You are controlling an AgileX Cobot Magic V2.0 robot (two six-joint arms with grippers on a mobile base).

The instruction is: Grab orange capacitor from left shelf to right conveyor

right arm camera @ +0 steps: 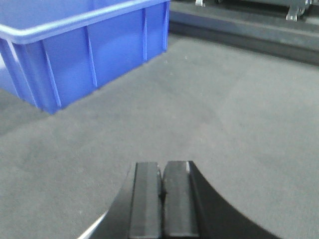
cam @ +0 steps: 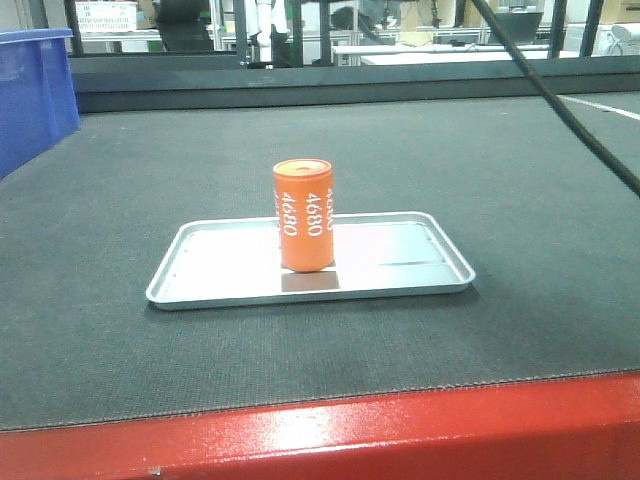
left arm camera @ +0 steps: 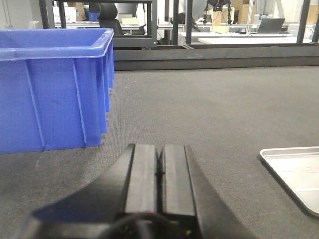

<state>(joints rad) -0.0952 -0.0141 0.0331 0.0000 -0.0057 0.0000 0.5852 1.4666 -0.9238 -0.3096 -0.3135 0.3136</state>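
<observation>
The orange capacitor, marked "4680" in white, stands upright on a small shallow silver tray. The tray lies on the black belt of the right conveyor, whose red side frame runs along the near edge. In the left wrist view my left gripper is shut with nothing in it, low over the belt, and a corner of the tray shows to its right. My right gripper is also shut and empty above the belt. Neither gripper appears in the front view. The left shelf is out of view.
A blue plastic bin stands on the belt at the far left, also seen as a blue bin ahead-left of the left gripper and a blue bin beyond the right gripper. A black cable crosses the upper right.
</observation>
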